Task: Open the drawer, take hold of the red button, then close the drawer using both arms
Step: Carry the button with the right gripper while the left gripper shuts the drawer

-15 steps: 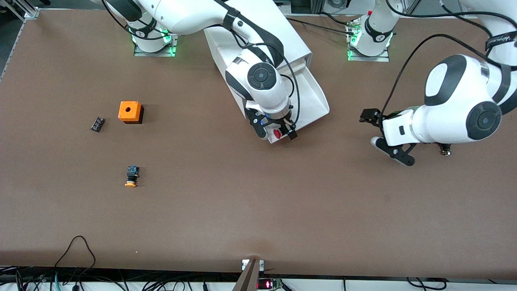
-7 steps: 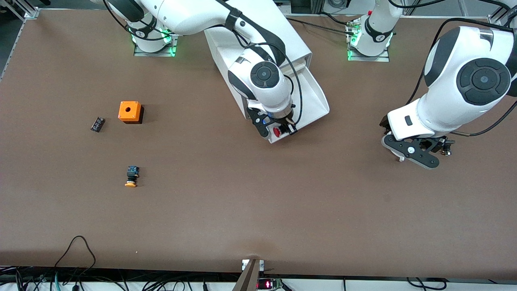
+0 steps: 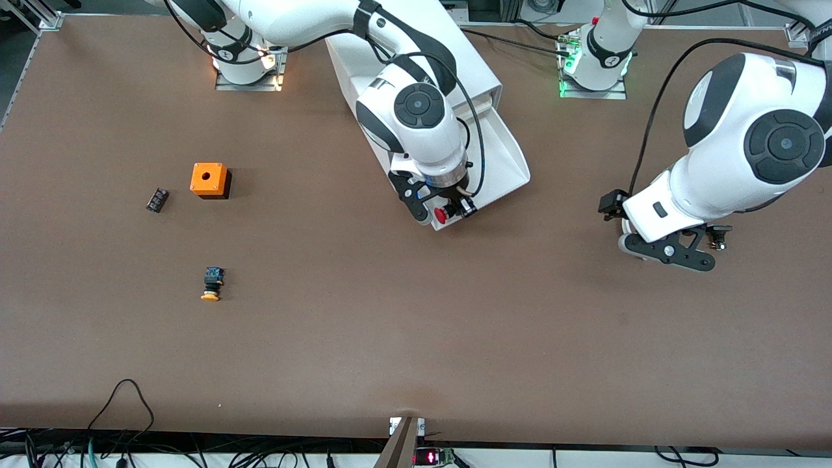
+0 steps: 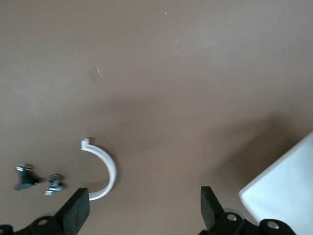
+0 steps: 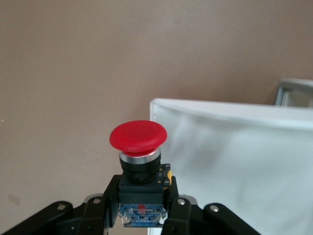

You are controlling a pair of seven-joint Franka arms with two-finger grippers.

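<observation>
An orange cube with a round hole in its top sits on the brown table toward the right arm's end. Just beside it, nearer that end, lies a small black part. Nearer to the front camera than both lies a yellow-capped push button on its side, cap pointing toward the camera. Toward the left arm's end lie a white curved plastic piece and two small metal bits near it.

Red cap on black-and-blue button; white drawer; brown table. Orange cube, 12 o'clock of the yellow-orange-capped button. White arms, black grippers.
</observation>
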